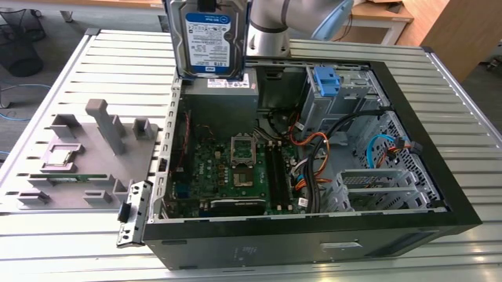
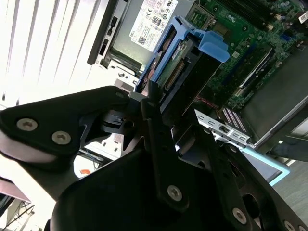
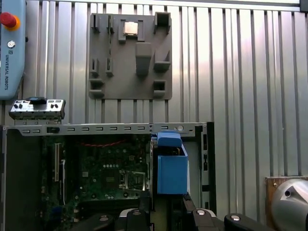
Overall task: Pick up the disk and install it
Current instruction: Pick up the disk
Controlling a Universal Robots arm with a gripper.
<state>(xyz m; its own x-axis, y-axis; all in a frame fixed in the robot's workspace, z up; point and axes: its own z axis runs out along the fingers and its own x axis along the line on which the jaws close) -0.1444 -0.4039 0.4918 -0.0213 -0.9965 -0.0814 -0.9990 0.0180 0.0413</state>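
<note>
Table: ribbed light metal slats, running nearly the whole scene. Grey floor beyond it. A black wire basket stands off the far corner at the exterior view's left, and wooden furniture at its right.

On the table sits an open black case, lid off, with the green board and cables exposed. Beside it, at the exterior view's left, is a grey tray with raised holders and a square chip seated in one. A silver plate leans at the case's near corner.

The arm comes in from above. The disk hangs upright with its label facing the exterior camera, over the case's far edge above the supply. I cannot tell whether it touches anything below. A blue clip sits in the drive cage, well apart from the disk.

The second wrist view adds the grip. The gripper has its black fingers clamped narrow on the disk's end, with the blue bracket and connector edge showing.

The first wrist view looks down the disk's blue edge to the board. It adds a pendant with a red button, lying on the table past the case.
</note>
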